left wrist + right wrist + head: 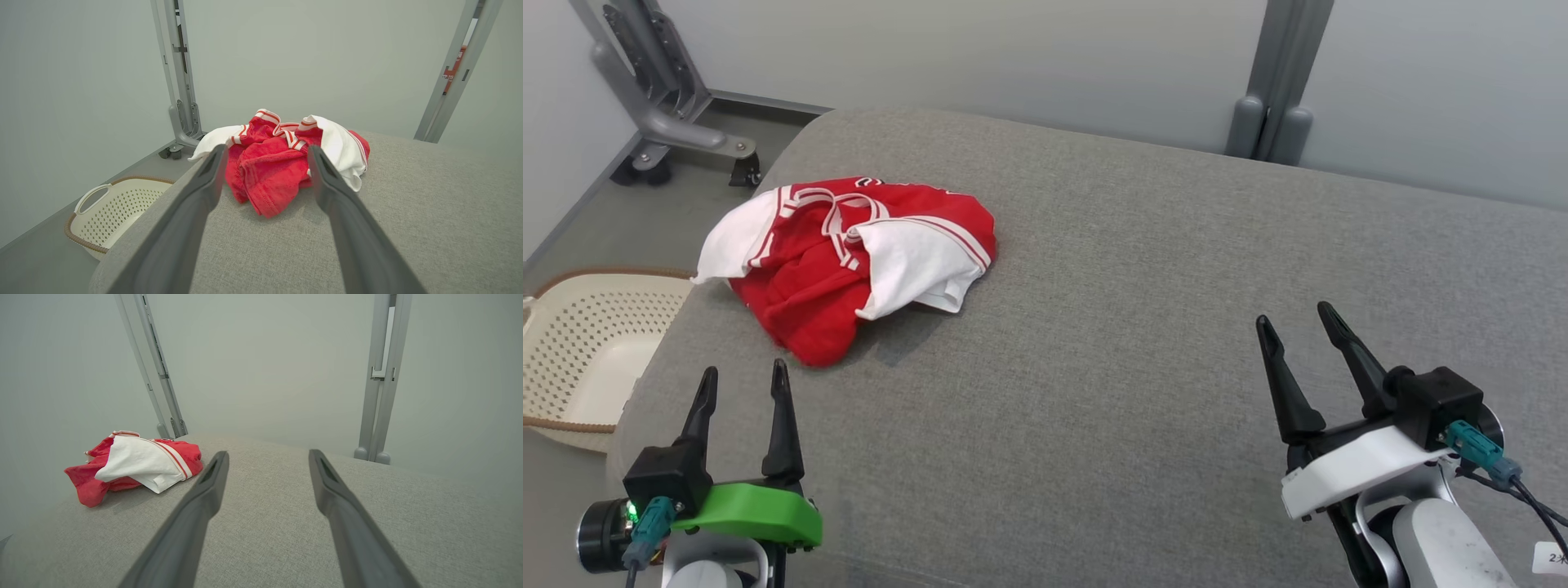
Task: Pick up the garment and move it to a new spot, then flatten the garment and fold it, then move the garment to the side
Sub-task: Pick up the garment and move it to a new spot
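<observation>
A red garment [841, 261] with white sleeves and striped trim lies crumpled at the far left of the grey padded surface [1143, 327]. My left gripper [745, 377] stands open near the front left, a short way before the garment, with nothing between its fingers. In the left wrist view the garment [282, 163] lies just beyond the open left gripper [265, 153]. My right gripper [1297, 317] is open at the front right, far from the cloth. From the right wrist the garment [135, 465] sits off to the left of the open right gripper [267, 455].
A cream perforated laundry basket [580, 351] stands on the floor past the surface's left edge, also seen as the basket [114, 208] in the left wrist view. Grey metal frame legs on casters [662, 114] and a post [1278, 82] stand behind. A pale wall backs the scene.
</observation>
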Robot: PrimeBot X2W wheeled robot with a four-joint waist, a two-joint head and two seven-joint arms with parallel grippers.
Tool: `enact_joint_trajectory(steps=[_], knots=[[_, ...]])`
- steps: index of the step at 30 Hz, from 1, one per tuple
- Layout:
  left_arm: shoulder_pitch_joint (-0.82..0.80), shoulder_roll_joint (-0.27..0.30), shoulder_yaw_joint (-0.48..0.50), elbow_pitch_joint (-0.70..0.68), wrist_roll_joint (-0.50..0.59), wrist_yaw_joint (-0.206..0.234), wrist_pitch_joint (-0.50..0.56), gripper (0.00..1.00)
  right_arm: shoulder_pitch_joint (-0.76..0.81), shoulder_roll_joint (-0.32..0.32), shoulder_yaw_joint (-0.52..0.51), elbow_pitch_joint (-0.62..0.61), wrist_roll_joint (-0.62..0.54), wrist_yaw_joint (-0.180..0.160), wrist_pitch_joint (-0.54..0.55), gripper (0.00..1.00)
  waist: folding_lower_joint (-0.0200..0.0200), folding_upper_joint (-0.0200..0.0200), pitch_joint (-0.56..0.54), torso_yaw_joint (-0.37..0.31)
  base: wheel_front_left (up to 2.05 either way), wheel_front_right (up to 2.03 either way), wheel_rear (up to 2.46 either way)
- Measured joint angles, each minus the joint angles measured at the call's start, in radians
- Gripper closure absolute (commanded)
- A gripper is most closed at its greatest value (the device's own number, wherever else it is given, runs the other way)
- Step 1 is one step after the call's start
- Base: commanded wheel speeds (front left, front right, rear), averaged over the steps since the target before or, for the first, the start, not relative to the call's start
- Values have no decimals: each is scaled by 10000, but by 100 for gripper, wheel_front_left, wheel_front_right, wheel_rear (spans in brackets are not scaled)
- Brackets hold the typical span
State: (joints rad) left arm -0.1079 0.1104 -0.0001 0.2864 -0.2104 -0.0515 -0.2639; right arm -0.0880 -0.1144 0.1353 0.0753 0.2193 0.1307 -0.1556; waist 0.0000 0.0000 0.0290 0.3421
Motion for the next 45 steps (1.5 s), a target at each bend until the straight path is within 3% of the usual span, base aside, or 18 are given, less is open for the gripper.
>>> enact_joint_trajectory(steps=[9, 15, 23, 31, 32, 33, 34, 41, 45], knots=[[-272, -56, -188, 100, 10, -75, 0, 0, -226, -161, -21, -196, 0, 0, 188, 0, 0, 0, 407, 231, 0, 0, 0], [-1656, -234, -715, 999, -339, -407, 537, 0, -700, -433, -29, -589, -61, 0, 502, 0, 0, 0, 1050, 120, 0, 0, 0], [-4026, -263, -1168, 3822, -1087, -713, 1574, 0, -1252, -769, -56, -911, -104, 2, 750, 0, 0, 0, 2176, -291, 0, 0, 0], [-5645, 263, -940, 6594, -1684, -732, 1695, 0, -1446, -840, -142, -913, -86, 2, 738, 0, 0, 0, 2951, -1005, 0, 0, 0], [-5785, 284, -961, 6794, -1747, -759, 1605, 31, -1446, -844, -176, -907, -86, 0, 731, 0, 0, 0, 3023, -1087, 0, 0, 0], [-5874, 291, -961, 6915, -1835, -759, 1540, 80, -1446, -846, -196, -888, -88, 2, 706, 0, 0, 0, 3070, -1146, 0, 0, 0], [-5969, 293, -999, 7024, -1969, -761, 1442, 100, -1446, -848, -228, -874, -98, 2, 698, 0, 0, 0, 3120, -1216, 0, 0, 0], [-6028, 692, -1384, 7193, -2117, -779, 359, 100, -1385, -723, -387, -721, -111, 2, 514, 0, 0, 0, 2937, -1392, 0, 0, 0], [-5747, 907, -1336, 6631, -2057, -761, 69, 100, -1194, -625, -428, -598, -111, 0, 399, 0, 0, 0, 2553, -1386, 0, 0, 0]])
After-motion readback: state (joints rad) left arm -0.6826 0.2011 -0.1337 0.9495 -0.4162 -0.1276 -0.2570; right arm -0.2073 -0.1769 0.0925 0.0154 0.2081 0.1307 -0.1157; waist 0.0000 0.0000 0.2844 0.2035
